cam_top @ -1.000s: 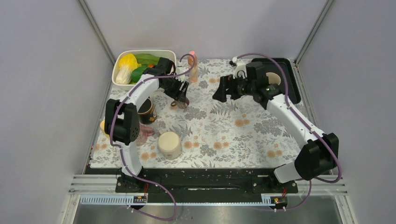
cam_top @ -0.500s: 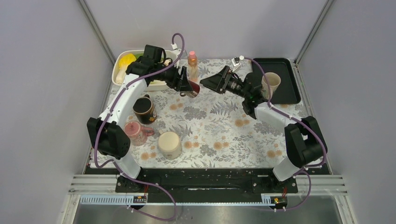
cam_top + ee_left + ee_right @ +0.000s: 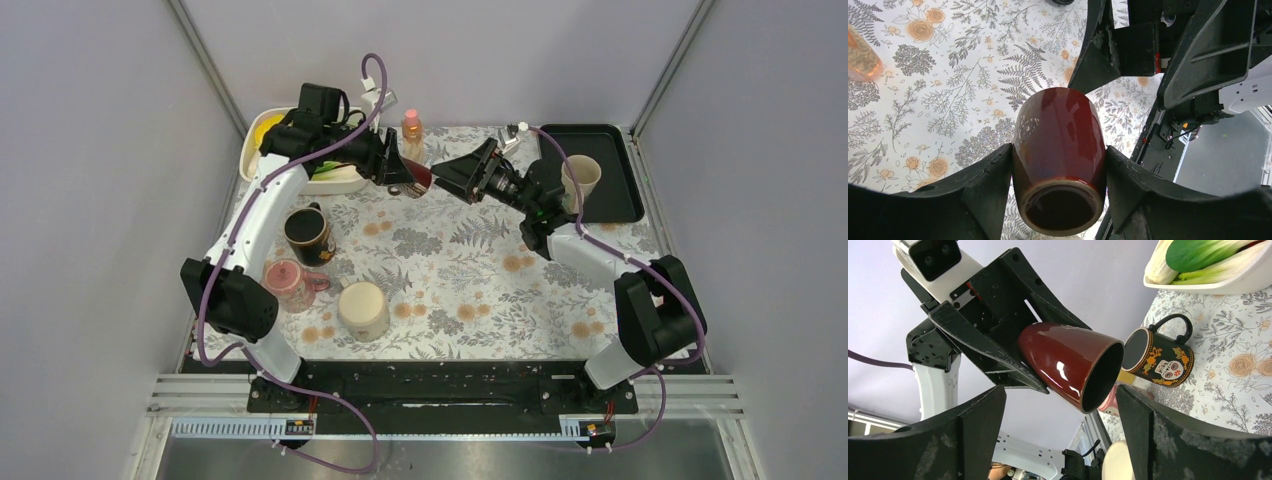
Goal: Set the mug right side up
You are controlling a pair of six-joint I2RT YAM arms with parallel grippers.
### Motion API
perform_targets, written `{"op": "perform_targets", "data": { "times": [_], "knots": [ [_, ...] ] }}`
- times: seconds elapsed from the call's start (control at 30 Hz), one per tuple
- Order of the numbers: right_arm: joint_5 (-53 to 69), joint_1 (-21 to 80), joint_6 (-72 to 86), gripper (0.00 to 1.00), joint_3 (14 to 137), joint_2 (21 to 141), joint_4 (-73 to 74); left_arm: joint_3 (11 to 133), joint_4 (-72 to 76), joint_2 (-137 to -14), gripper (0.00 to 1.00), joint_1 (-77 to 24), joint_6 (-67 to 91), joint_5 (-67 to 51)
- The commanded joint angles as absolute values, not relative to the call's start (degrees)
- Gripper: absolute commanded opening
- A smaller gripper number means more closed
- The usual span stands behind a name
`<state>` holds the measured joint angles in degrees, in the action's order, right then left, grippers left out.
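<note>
Now the left gripper (image 3: 1058, 152) squeezes the dark red mug (image 3: 1068, 360) by its sides, up in the air over the far part of the table (image 3: 480, 290). The mug lies sideways. Its open mouth points right at the right gripper (image 3: 1059, 395), which is wide open and holds nothing, just beside the mug.
</note>
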<state>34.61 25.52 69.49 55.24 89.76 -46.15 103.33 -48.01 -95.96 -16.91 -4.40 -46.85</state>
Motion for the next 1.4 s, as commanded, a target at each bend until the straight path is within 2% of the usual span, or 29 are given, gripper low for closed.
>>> {"op": "perform_targets", "data": {
  "times": [0.0, 0.2, 0.37, 0.57, 0.7, 0.73, 0.77, 0.83, 0.87, 0.9, 0.97, 1.03, 1.1, 1.17, 1.37],
  "knots": [
    [32.6, 26.1, 67.0, 0.91, 55.2, 86.5, -43.8, 107.1, -46.0, -93.9, 0.0, -16.9, -4.3, -48.9],
    [34.7, 27.1, 76.1, 0.86, 55.4, 89.7, -54.8, 107.6, -45.9, -94.2, 0.0, -17.4, -3.7, -50.0],
    [35.6, 29.1, 82.9, 0.72, 58.4, 92.3, -63.5, 106.4, -46.1, -92.8, 0.0, -20.3, -5.6, -49.8],
    [33.3, 29.1, 90.1, 0.36, 58.7, 94.0, -73.0, 104.0, -46.1, -91.4, 0.0, -20.9, -7.0, -52.8],
    [32.0, 28.9, 91.8, 0.01, 57.7, 94.1, -73.9, 102.4, -46.5, -90.5, 0.0, -20.8, -8.7, -54.7],
    [32.2, 28.6, 91.0, 0.0, 57.5, 93.5, -72.9, 102.2, -47.3, -90.3, 0.0, -20.7, -10.0, -54.9],
    [32.5, 28.3, 90.1, 0.0, 57.3, 92.9, -71.8, 102.2, -48.3, -90.2, 0.07, -20.5, -12.0, -55.1],
    [33.8, 27.2, 86.6, 0.0, 57.2, 91.1, -67.6, 101.5, -49.0, -89.7, 0.62, -19.2, -12.7, -55.2],
    [34.5, 26.5, 83.4, 0.0, 57.1, 89.6, -64.3, 101.1, -49.1, -89.4, 0.83, -18.3, -12.7, -55.1],
    [35.4, 25.6, 79.1, 0.0, 57.5, 87.8, -59.8, 100.8, -49.0, -89.1, 0.97, -17.5, -12.3, -54.1],
    [37.6, 23.8, 65.3, 0.0, 60.8, 84.0, -42.8, 100.4, -48.3, -88.5, 0.99, -15.8, -11.6, -49.5],
    [35.8, 22.5, 46.0, 0.0, 67.7, 80.8, -18.0, 100.1, -48.4, -87.8, 0.99, -14.6, -12.4, -42.7],
    [25.9, 21.5, 28.6, 0.0, 76.2, 79.0, 4.0, 99.4, -48.3, -87.0, 0.99, -14.2, -13.4, -36.0],
    [17.5, 19.1, 18.5, 0.0, 83.0, 78.8, 18.8, 98.0, -48.2, -86.2, 0.99, -14.2, -14.6, -31.7],
    [-6.3, 6.7, 4.5, 0.0, 99.9, 86.3, 37.6, 92.3, -48.1, -85.5, 0.99, -14.2, -16.7, -28.5]
  ]
}}
